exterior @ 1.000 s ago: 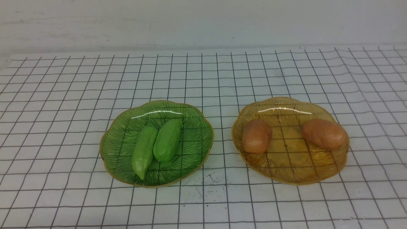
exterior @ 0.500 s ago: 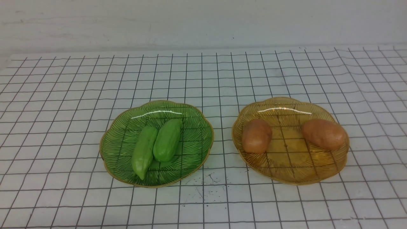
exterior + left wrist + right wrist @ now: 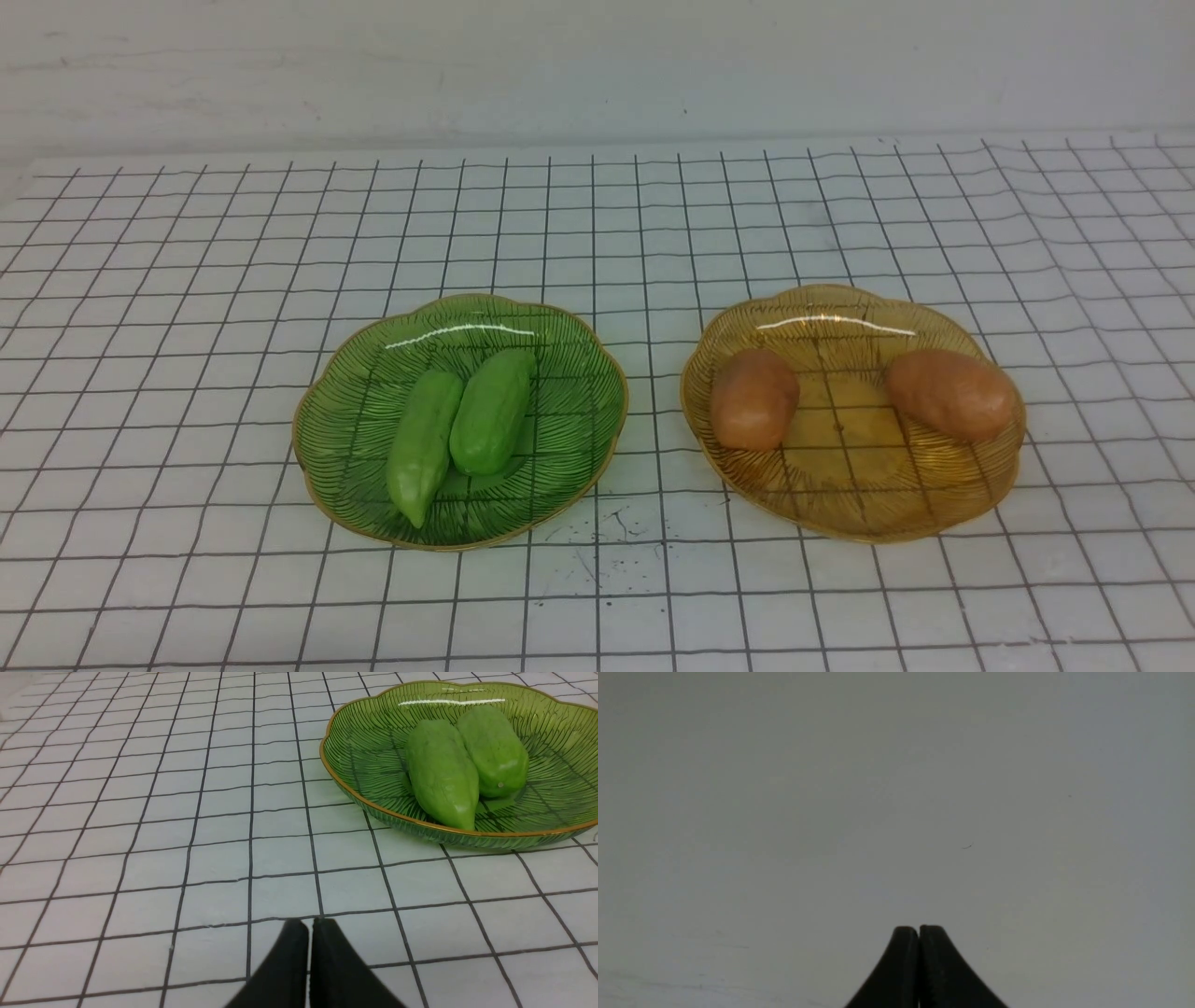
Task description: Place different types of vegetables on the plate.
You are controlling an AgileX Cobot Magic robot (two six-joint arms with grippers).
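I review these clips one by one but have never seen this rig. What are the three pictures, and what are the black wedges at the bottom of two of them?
A two-armed robot films itself. The front view looks forward over a gridded table from between the arms. A green plate holds two green cucumber-like toys, side by side. An amber plate holds two orange-brown potato-like toys, apart. The other views come from cameras on each wrist. The wedges are the left gripper and the right gripper, both shut and holding nothing. The right wrist view shows only a blank grey surface.
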